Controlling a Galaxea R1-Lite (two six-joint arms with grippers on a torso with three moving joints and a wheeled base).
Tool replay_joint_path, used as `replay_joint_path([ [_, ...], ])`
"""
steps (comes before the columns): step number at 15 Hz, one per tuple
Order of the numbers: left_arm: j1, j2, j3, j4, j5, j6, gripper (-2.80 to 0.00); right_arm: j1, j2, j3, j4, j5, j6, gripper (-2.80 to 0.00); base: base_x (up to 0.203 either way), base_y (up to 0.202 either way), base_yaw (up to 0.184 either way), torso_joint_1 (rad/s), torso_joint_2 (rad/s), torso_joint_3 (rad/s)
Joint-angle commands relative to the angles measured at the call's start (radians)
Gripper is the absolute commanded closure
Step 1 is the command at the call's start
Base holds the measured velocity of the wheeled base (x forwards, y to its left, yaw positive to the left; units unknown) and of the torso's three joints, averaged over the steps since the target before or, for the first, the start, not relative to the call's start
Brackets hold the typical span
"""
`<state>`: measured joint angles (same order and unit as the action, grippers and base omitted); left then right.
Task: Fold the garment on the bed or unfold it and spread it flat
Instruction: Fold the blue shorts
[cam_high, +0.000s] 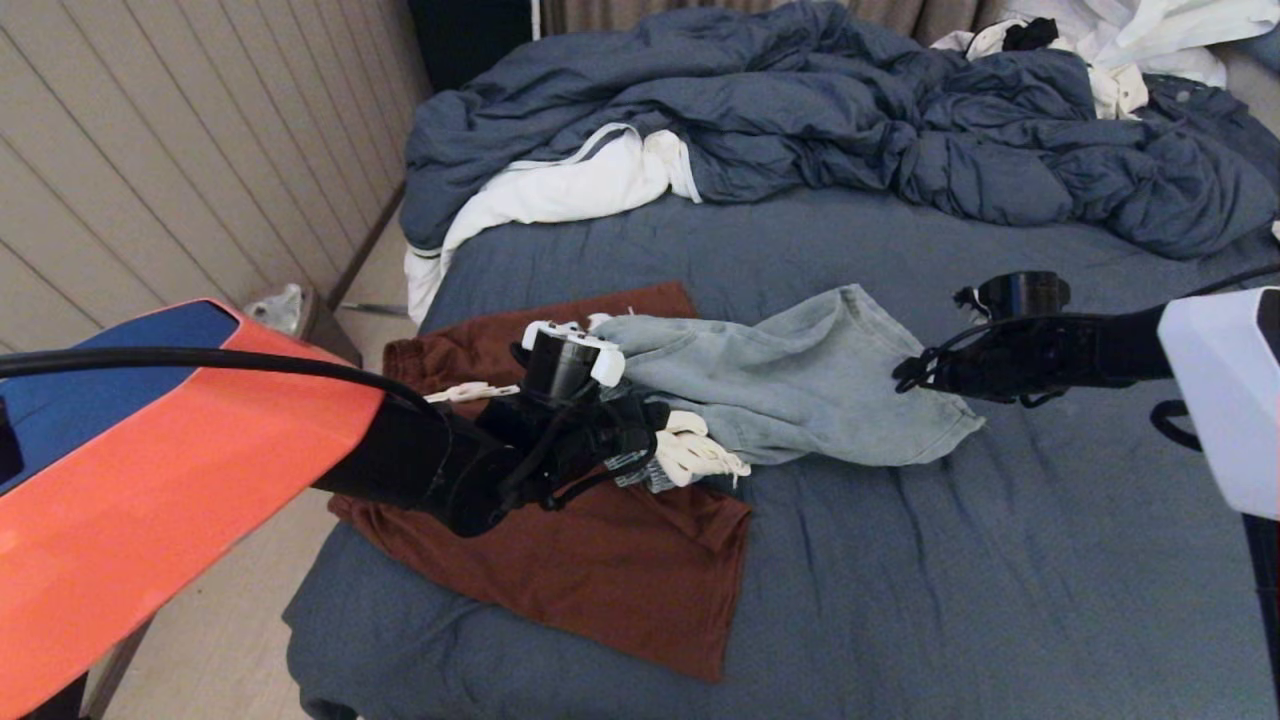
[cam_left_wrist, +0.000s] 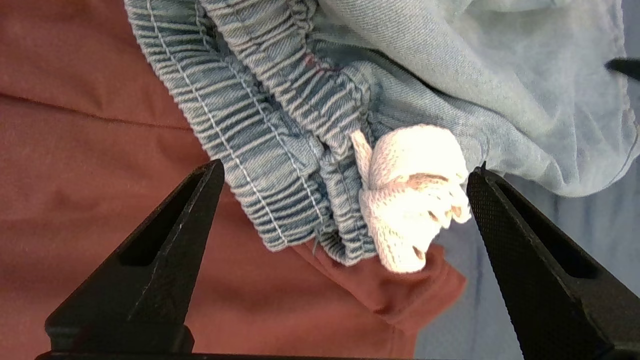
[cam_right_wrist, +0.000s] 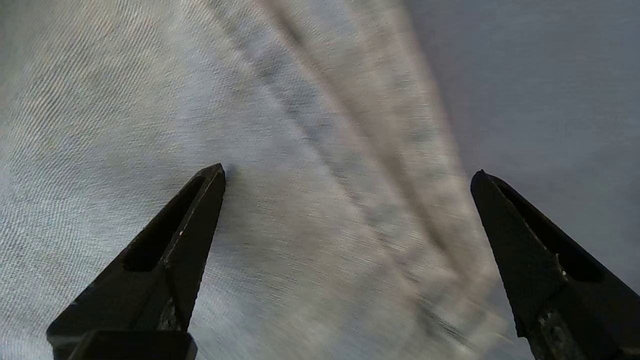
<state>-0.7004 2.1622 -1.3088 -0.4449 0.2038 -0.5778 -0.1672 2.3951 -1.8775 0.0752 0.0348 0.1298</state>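
The bed (cam_high: 900, 560), dressed in a slate-blue sheet, is filling most of the head view, with a rumpled blue duvet (cam_high: 800, 120) and white linens (cam_high: 560, 190) piling up along its far edge. Rust-brown shorts (cam_high: 620, 580) are lying fairly flat near the bed's left edge. Pale denim shorts (cam_high: 800, 390) are lying crumpled toward the middle of the bed, their elastic waistband (cam_left_wrist: 260, 150) overlapping the brown pair and their hem end trailing toward the right side.

A white knotted drawstring (cam_left_wrist: 410, 200) is sticking out of the waistband, sitting right between the black fingers in the left wrist view.

What could go wrong, as I judge it: the denim waistband is resting directly on the brown cloth, so a deep pinch here could be catching both garments together and dragging the brown pair out of shape. A pinch landing on the drawstring alone could be pulling the cord instead of lifting the waistband. On the other side, the cloth under the fingers is showing as a smooth layer with few ridges, so a shallow close could be slipping off, or gathering the sheet as well near the hem.

The left gripper (cam_high: 690, 455) is hovering over the waistband end, spread wide and holding nothing. The right gripper (cam_high: 915, 375) is hanging over the hem end of the denim shorts, likewise spread wide and empty; whether its tips are touching the fabric I cannot tell.
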Motion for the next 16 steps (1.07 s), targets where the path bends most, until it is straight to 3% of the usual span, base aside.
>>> replay_joint_path([
  [1,-0.001,0.01,-0.004,-0.003,0.002,-0.004,-2.8,-0.009,0.063,-0.047,0.012,0.008,0.001,-2.8,0.0,0.0,0.0,0.0,0.0,0.0],
  [4,0.0,0.022,-0.019,-0.002,0.002,-0.004,-2.8,-0.014,0.102,-0.074,0.03,0.062,0.001,-2.8,0.0,0.0,0.0,0.0,0.0,0.0],
  [5,0.0,0.024,-0.024,0.001,0.002,-0.005,-2.8,-0.014,0.107,-0.074,0.035,0.066,0.001,0.0,0.0,0.0,0.0,0.0,0.0,0.0],
  [15,-0.001,0.011,-0.021,0.006,0.004,-0.007,-2.8,-0.021,0.079,-0.071,0.057,0.091,0.004,0.0,0.0,0.0,0.0,0.0,0.0,0.0],
  [16,-0.001,0.01,-0.02,0.005,0.011,-0.007,0.0,-0.023,0.076,-0.068,0.057,0.09,0.004,0.0,0.0,0.0,0.0,0.0,0.0,0.0],
])
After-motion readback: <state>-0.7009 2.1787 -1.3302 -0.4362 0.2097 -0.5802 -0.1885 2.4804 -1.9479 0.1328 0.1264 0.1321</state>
